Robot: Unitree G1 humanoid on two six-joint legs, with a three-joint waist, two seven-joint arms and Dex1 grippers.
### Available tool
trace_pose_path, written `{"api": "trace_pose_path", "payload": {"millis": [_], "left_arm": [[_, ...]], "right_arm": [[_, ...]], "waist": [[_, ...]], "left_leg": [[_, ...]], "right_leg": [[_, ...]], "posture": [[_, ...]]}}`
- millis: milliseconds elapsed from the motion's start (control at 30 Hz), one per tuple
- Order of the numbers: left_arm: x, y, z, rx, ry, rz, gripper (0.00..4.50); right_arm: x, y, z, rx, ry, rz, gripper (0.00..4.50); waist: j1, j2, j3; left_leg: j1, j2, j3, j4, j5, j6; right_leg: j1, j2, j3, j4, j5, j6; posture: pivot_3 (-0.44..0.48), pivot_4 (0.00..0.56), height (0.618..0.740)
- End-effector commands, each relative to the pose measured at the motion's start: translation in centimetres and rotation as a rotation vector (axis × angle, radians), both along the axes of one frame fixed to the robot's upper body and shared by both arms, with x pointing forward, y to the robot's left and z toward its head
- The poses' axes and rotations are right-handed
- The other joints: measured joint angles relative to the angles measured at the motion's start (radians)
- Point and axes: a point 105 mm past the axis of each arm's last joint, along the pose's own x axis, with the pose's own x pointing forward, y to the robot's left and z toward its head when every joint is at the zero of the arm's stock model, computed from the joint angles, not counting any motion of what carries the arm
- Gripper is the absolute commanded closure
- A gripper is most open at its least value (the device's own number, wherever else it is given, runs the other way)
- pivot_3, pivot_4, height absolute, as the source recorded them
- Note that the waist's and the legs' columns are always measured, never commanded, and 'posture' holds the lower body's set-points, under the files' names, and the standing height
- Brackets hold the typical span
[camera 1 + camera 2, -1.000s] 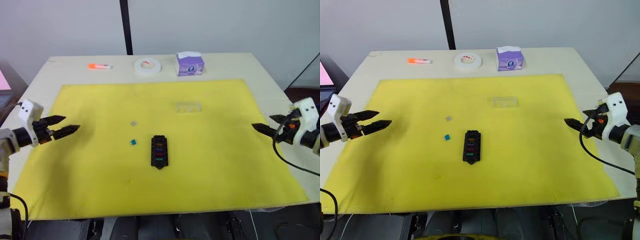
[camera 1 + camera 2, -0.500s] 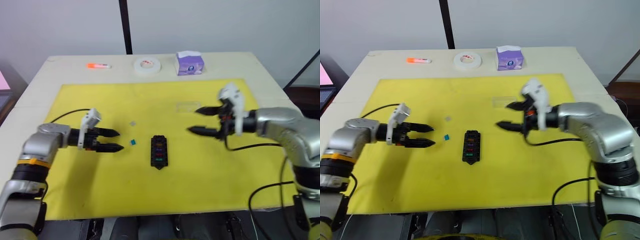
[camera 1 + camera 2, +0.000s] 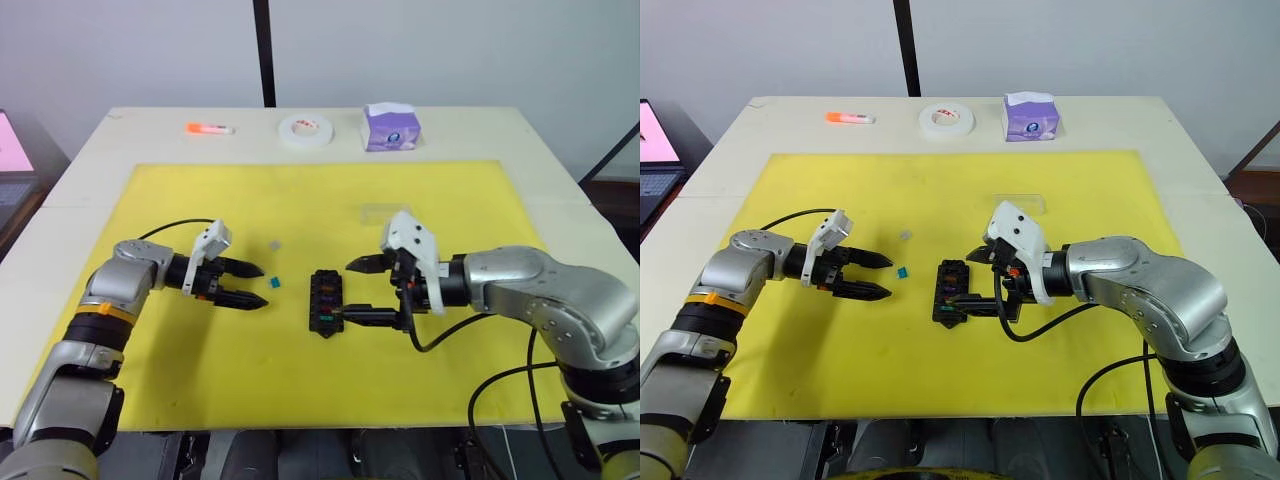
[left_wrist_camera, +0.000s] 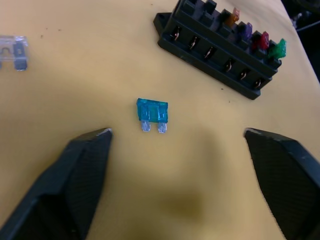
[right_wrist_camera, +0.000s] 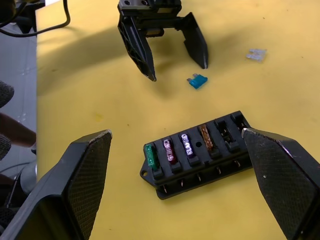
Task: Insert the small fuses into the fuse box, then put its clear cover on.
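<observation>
Flanking the fuse box (image 3: 949, 291), both grippers (image 3: 872, 274) (image 3: 981, 279) gape.

The black fuse box (image 3: 324, 301) lies flat near the middle of the yellow mat (image 3: 180, 390), pointed end toward the table's front edge. Four fuses stand in one row of its slots: green (image 5: 151, 155), red (image 5: 168, 150), purple (image 5: 187, 145) and amber (image 5: 205, 137); the other slots are empty. A teal fuse (image 4: 152, 112) lies flat just left of the box, a pale grey one (image 4: 14, 50) farther back-left. The clear cover (image 3: 384, 212) rests flat behind the box, toward the back edge.
</observation>
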Motion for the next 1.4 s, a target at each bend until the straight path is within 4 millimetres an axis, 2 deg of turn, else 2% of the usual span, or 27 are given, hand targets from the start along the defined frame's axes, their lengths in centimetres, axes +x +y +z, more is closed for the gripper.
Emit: {"api": "trace_pose_path", "payload": {"millis": [33, 233, 400, 533, 733, 833, 1067, 1200, 1400], "left_arm": [[-0.3, -1.0, -1.9, 0.001, 0.074, -0.014, 1.2], [0.3, -2.0, -2.8, -0.044, 0.123, 0.013, 1.2], [0.1, -2.0, -3.3, -0.069, 0.188, 0.026, 1.2], [0.0, -1.8, -4.2, -0.077, 0.23, 0.051, 2.37], [0.2, -2.6, -5.0, -0.126, 0.281, 0.095, 4.45], [0.0, -2.6, -5.1, -0.138, 0.295, 0.102, 4.48], [0.2, -1.9, -4.0, -0.189, 0.266, 0.149, 4.48], [0.3, -1.4, -1.2, -0.274, 0.193, 0.184, 4.48], [-0.8, -1.5, 4.0, -0.4, 0.093, 0.216, 4.48]], "right_arm": [[-0.1, -0.1, 0.6, 0.01, -0.033, -0.005, 0.0], [0.1, -0.2, 0.1, 0.008, -0.026, -0.026, 0.0], [0.2, -0.5, -0.2, -0.004, -0.025, -0.041, 0.0], [0.5, -0.7, -0.2, -0.002, -0.028, -0.061, 0.0], [0.6, -0.8, -0.2, -0.001, -0.027, -0.079, 0.0], [0.7, -1.0, -0.3, -0.006, -0.026, -0.089, 0.0], [0.7, -1.5, -0.4, -0.011, -0.022, -0.099, 0.0], [0.9, -1.2, 1.0, 0.073, -0.018, -0.089, 0.0], [1.6, -0.8, 4.2, 0.305, 0.096, -0.077, 0.0]], "waist": [[0.0, 0.0, 0.0], [0.008, 0.001, -0.001], [0.014, 0.003, -0.002], [0.016, 0.003, -0.002], [0.021, 0.005, -0.003], [0.022, 0.006, -0.004], [0.014, 0.006, -0.004], [-0.001, 0.006, -0.004], [-0.007, 0.004, -0.002]], "left_leg": [[0.0, 0.0, 0.0, 0.0, 0.0, 0.0], [0.001, -0.001, -0.001, 0.002, 0.0, 0.0], [0.001, -0.001, -0.001, 0.002, 0.0, 0.0], [0.001, -0.001, -0.001, 0.002, 0.0, 0.0], [0.001, -0.001, -0.001, 0.001, 0.0, 0.0], [0.001, -0.002, -0.001, 0.002, 0.0, 0.0], [0.002, -0.001, -0.001, 0.001, 0.0, 0.0], [0.001, -0.001, -0.001, 0.001, 0.0, 0.0], [0.001, 0.0, -0.002, 0.0, 0.0, 0.0]], "right_leg": [[0.0, 0.0, 0.0, 0.0, 0.0, 0.0], [0.003, 0.0, 0.0, 0.0, 0.0, 0.0], [0.004, -0.001, 0.0, -0.001, 0.0, 0.0], [0.004, -0.001, 0.0, -0.001, 0.0, 0.0], [0.004, -0.001, 0.0, -0.001, -0.001, 0.001], [0.004, -0.001, 0.0, -0.001, -0.001, 0.001], [0.004, -0.001, 0.0, -0.002, -0.001, 0.001], [0.004, -0.001, 0.0, -0.002, -0.001, 0.001], [0.003, 0.001, 0.0, 0.0, -0.001, 0.001]], "posture": [[0.0, 0.15, 0.74], [0.0, 0.15, 0.74], [0.0, 0.15, 0.74], [0.0, 0.15, 0.74], [0.0, 0.15, 0.74], [0.0, 0.15, 0.74], [0.0, 0.15, 0.74], [0.0, 0.15, 0.74], [0.0, 0.15, 0.74]]}}
